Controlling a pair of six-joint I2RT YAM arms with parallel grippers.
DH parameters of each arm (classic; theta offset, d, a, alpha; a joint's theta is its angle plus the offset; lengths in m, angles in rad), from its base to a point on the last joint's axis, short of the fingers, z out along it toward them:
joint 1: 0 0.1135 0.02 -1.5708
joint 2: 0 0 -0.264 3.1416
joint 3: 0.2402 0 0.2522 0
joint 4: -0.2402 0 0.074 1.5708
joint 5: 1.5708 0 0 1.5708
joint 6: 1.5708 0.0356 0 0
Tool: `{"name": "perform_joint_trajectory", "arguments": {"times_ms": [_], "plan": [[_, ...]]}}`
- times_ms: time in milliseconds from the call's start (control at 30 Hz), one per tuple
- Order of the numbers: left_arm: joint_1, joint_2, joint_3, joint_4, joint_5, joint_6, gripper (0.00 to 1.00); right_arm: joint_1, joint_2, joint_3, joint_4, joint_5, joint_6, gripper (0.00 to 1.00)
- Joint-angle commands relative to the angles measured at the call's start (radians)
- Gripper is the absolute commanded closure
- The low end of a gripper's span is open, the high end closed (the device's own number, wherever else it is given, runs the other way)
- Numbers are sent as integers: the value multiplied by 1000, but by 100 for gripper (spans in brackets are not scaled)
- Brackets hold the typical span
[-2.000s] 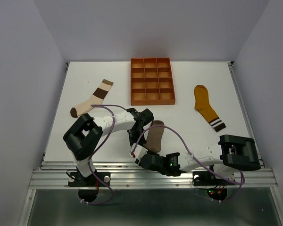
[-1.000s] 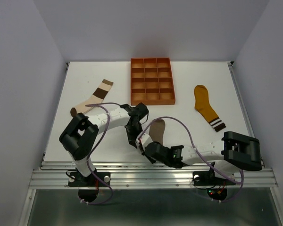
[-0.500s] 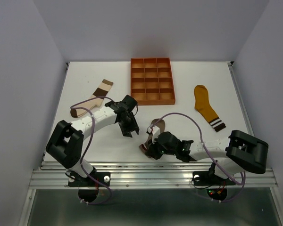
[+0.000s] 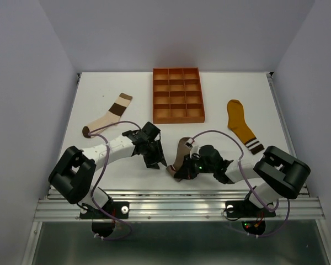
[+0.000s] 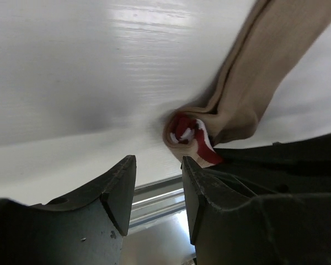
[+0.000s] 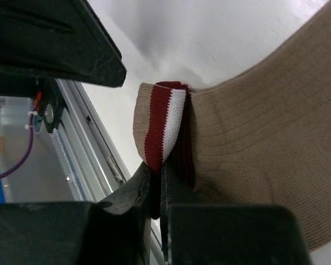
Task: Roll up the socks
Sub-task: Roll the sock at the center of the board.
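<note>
A taupe sock [image 4: 183, 149] lies near the front middle of the table, its maroon-and-white striped cuff [image 6: 163, 121] folded over on itself. My right gripper [image 6: 158, 175] is shut on that cuff's edge; from above it [image 4: 178, 172] sits at the sock's near end. My left gripper [image 4: 156, 158] stands open just left of the sock, nothing between its fingers, and in its own view [image 5: 158, 165] the curled cuff [image 5: 188, 134] lies a little beyond the tips. The colour-blocked sock [image 4: 111, 113] lies flat at the back left, the mustard sock [image 4: 241, 126] at the right.
An orange tray [image 4: 177, 118] with square compartments stands at the back middle. The table's metal front rail [image 4: 176, 207] runs just in front of both grippers. The left gripper's black body [image 6: 49, 38] is close above the cuff in the right wrist view.
My left gripper drew back left off the taupe sock, opened wider, then edged towards it again. The right gripper closed on the cuff.
</note>
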Motion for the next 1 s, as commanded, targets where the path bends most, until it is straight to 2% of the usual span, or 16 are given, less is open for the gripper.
{"name": "perform_joint_trajectory", "arguments": {"times_ms": [0, 233, 733, 933, 967], "plan": [[-20, -22, -6, 115, 50, 31, 50, -37, 52, -41, 96, -92, 80, 99], [-22, 21, -23, 181, 96, 32, 50, -74, 60, -68, 133, -120, 105, 99], [-34, 121, -23, 210, 173, 69, 50, -102, 101, -69, 130, -103, 140, 99], [-40, 149, -30, 247, 210, 69, 52, -111, 113, -62, 130, -106, 137, 99], [-43, 159, -23, 250, 213, 71, 56, -111, 116, -59, 130, -106, 134, 99]]}}
